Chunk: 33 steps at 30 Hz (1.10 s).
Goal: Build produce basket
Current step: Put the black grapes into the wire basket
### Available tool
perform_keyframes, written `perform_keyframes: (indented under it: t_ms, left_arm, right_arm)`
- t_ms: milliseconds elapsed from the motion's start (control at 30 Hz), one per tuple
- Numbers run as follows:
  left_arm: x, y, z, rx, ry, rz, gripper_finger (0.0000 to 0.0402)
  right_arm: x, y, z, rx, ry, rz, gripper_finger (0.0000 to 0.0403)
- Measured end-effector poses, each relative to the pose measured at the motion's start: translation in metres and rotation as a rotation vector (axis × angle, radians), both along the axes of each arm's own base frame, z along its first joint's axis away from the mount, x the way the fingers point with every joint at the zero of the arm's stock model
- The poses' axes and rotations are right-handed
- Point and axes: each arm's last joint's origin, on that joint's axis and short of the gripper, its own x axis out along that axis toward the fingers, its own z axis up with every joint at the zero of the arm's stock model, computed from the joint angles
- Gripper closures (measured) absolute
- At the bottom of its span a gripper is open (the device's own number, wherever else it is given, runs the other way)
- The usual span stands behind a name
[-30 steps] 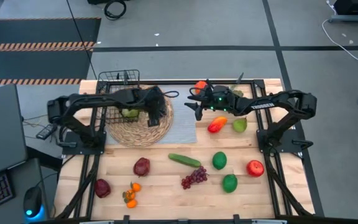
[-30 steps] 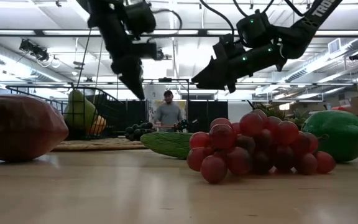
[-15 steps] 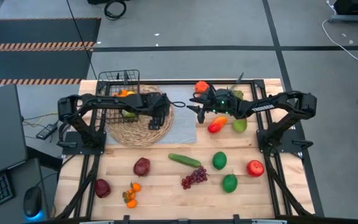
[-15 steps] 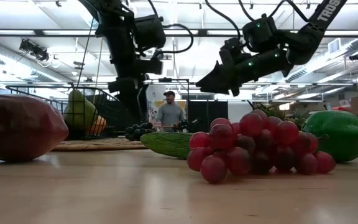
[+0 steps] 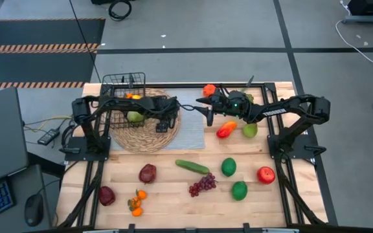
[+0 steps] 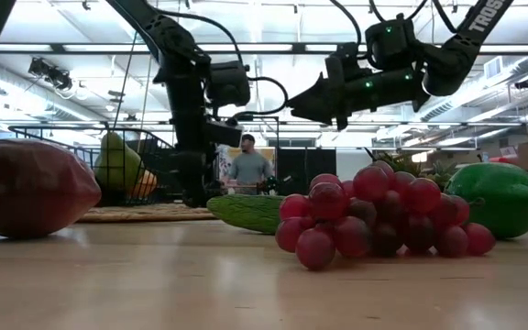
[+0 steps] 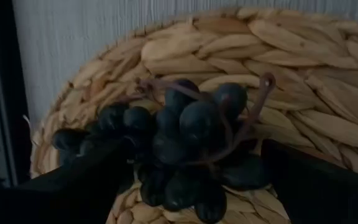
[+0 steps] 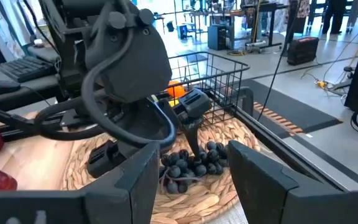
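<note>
A bunch of dark grapes point(image 7: 185, 137) lies on the round straw mat point(image 5: 125, 137), also visible in the right wrist view point(image 8: 191, 163). My left gripper point(image 5: 163, 125) points down over it, open, with one finger point(image 7: 73, 183) on each side of the bunch. The black wire basket point(image 5: 123, 84) stands on the mat's far left part and holds a green pear point(image 5: 135, 116) and an orange point(image 5: 129, 97). My right gripper point(image 5: 204, 110) hovers open and level to the right of the mat, holding nothing.
On the near table lie a cucumber point(image 5: 192, 166), red grapes point(image 5: 202, 185), two limes point(image 5: 228, 167), an apple point(image 5: 265, 175), dark-red mangoes point(image 5: 147, 173) and small oranges point(image 5: 136, 202). An orange-red mango point(image 5: 226, 129) lies below my right arm. A person point(image 6: 248, 168) stands behind.
My left gripper has come down toward the mat, over the dark grapes, and has opened wide. My right gripper has stayed in place and tipped up slightly to about level.
</note>
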Motion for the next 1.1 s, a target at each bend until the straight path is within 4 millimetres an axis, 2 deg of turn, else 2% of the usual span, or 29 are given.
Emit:
perform_keyframes:
  t_ms: [300, 400, 500, 700, 900, 1100]
  left_arm:
    - [-0.002, 0.014, -0.006, -0.001, -0.007, 0.057, 0.0025]
    - [-0.002, 0.014, -0.007, 0.017, 0.006, 0.061, 0.0039]
    - [-0.002, 0.012, -0.007, 0.026, 0.009, 0.065, 0.0075]
    - [-0.001, 0.007, -0.007, 0.035, 0.034, 0.053, 0.0178]
    - [0.003, 0.008, 0.018, 0.054, 0.123, 0.06, 0.0272]
    - [0.013, 0.012, 0.063, 0.081, 0.144, 0.067, 0.0323]
  right_arm:
    - [0.0, 0.0, 0.0, 0.003, 0.005, 0.001, 0.0207]
    - [0.0, 0.0, -0.001, 0.004, 0.008, 0.001, 0.0207]
    - [0.0, 0.0, -0.001, 0.006, 0.012, 0.001, 0.0207]
    - [0.0, 0.0, -0.001, 0.007, 0.015, 0.002, 0.0207]
    - [0.0, 0.0, -0.001, 0.006, 0.014, 0.003, 0.0207]
    - [0.0, 0.0, -0.001, 0.006, 0.013, 0.004, 0.0207]
